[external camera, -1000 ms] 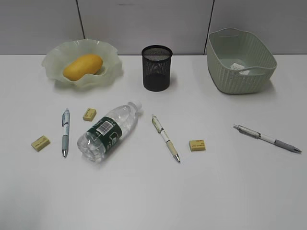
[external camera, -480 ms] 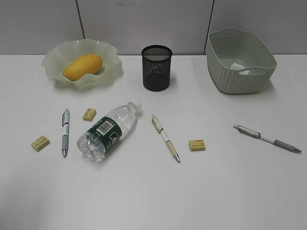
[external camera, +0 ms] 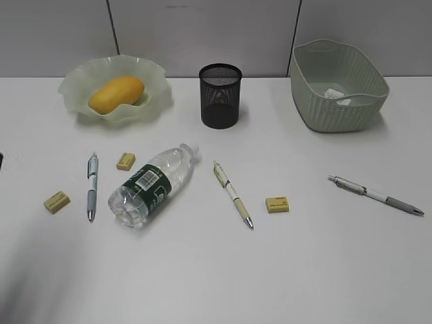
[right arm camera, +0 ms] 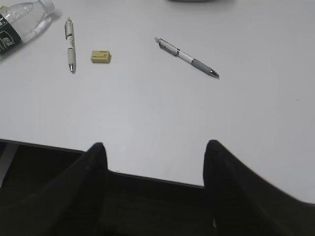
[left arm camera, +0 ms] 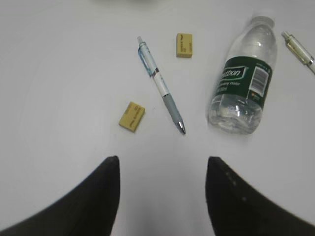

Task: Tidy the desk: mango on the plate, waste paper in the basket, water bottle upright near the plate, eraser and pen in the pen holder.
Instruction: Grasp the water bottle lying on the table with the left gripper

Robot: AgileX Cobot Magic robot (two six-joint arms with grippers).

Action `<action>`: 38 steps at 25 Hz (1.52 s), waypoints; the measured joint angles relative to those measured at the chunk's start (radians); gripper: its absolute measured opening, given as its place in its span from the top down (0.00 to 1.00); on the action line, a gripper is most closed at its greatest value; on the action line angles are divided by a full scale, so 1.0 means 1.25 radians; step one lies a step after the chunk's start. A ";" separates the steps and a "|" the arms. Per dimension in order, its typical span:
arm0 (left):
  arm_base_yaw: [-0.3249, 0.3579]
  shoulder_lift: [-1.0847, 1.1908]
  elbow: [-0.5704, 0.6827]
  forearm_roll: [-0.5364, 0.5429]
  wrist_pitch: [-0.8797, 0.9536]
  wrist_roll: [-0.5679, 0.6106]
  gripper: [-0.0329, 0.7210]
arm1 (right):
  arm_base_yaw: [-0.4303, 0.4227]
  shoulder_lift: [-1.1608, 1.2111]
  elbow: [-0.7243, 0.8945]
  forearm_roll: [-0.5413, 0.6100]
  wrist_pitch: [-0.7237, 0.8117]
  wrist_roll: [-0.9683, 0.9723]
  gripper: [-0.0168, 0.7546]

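Note:
The mango (external camera: pixel 116 94) lies in the wavy pale green plate (external camera: pixel 74 81). A waste paper wad (external camera: pixel 335 94) sits inside the sage basket (external camera: pixel 339 108). The water bottle (external camera: pixel 154 183) lies on its side mid-desk, cap toward the black mesh pen holder (external camera: pixel 221 96). Three pens (external camera: pixel 92 186) (external camera: pixel 233 194) (external camera: pixel 375 195) and three erasers (external camera: pixel 57 201) (external camera: pixel 125 160) (external camera: pixel 277 204) lie loose. My left gripper (left arm camera: pixel 162 160) hovers open over bare desk, nearer than an eraser (left arm camera: pixel 132 116) and a pen (left arm camera: pixel 161 84). My right gripper (right arm camera: pixel 155 144) hangs open at the desk's front edge, empty.
The white desk (external camera: pixel 270 270) has bare room along its front half. A grey panel wall closes off the back. In the right wrist view the desk's front edge (right arm camera: pixel 147 177) runs between the fingers, with dark space below it.
A dark sliver has appeared at the left edge of the exterior view and a shadow has grown over the desk's front left. The objects have not moved.

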 joint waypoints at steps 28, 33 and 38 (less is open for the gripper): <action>-0.274 0.749 -0.818 0.106 0.455 0.009 0.16 | 0.000 -0.034 0.044 -0.007 0.003 0.003 0.34; -0.296 0.858 -0.909 0.134 0.468 -0.036 0.16 | 0.000 -0.034 0.044 -0.007 0.003 0.003 0.34; -0.308 0.918 -0.920 0.138 0.470 -0.062 0.16 | 0.000 -0.034 0.044 -0.007 0.003 0.003 0.35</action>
